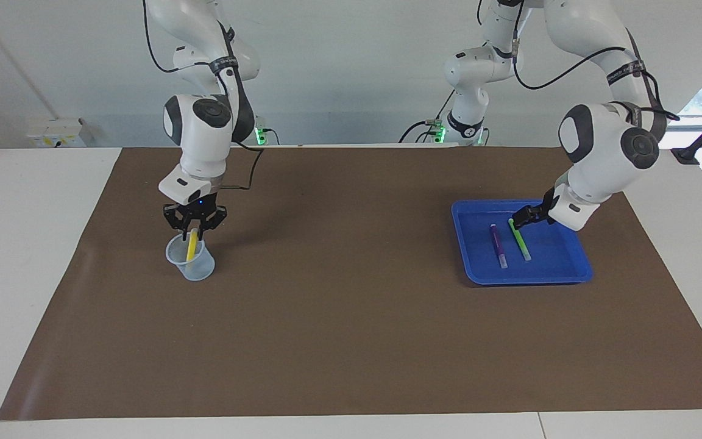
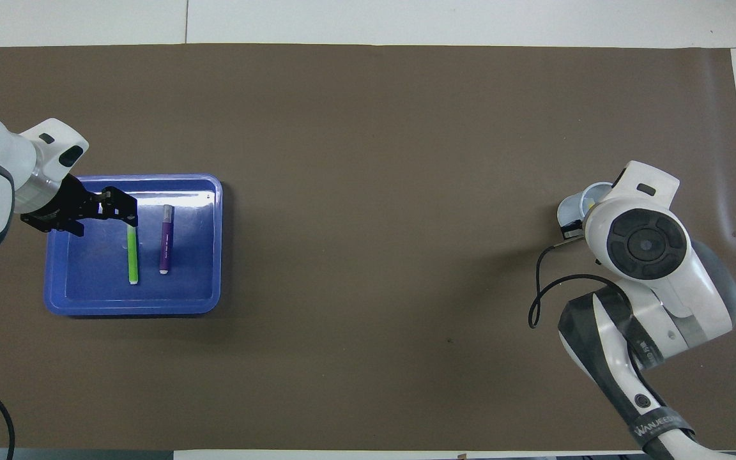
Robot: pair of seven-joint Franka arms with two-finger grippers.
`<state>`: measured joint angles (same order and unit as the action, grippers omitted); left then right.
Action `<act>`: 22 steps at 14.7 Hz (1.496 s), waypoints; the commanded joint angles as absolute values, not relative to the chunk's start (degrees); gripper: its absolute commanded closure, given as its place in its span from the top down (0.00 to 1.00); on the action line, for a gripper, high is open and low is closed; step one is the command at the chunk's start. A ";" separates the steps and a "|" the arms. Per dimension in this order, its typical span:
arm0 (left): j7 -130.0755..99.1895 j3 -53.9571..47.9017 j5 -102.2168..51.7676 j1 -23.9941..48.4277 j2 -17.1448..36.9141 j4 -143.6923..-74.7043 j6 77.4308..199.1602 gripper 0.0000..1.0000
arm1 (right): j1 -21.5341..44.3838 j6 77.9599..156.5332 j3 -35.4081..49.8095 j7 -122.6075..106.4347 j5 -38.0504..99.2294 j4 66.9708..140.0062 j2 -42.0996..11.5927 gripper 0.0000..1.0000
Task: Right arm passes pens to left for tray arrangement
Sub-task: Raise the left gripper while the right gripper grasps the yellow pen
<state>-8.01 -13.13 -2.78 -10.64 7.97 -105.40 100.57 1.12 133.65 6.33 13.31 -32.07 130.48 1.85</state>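
Observation:
The blue tray [image 1: 564, 268] [image 2: 87, 294] lies toward the left arm's end of the table. In it lie the purple pen [image 1: 498, 246] [image 2: 165, 239] and the green pen [image 1: 520, 242] [image 2: 132, 255], side by side. My left gripper [image 1: 518, 217] [image 2: 130, 214] is open above the tray, over the green pen's end nearer to the robots. My right gripper [image 1: 195, 231] hangs open just over a pale cup [image 1: 191, 259] [image 2: 582, 201]. Its fingers straddle the top of the yellow pen [image 1: 192, 245], which stands in the cup. In the overhead view the right arm hides this gripper.
A brown mat [image 1: 351, 305] [image 2: 368, 191] covers the table between the cup and the tray. A black cable [image 2: 544, 300] loops from the right arm. White table shows past the mat's edges.

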 commanded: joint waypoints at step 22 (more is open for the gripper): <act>-46.31 -12.83 -31.55 -10.20 -9.84 -104.06 90.35 1.00 | 0.26 129.90 3.60 12.57 -13.18 126.65 0.44 0.35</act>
<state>-43.90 -13.22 -30.37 -10.62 -7.94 -103.04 90.49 1.05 129.29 3.32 13.33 -14.65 127.34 1.13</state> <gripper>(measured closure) 0.000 0.652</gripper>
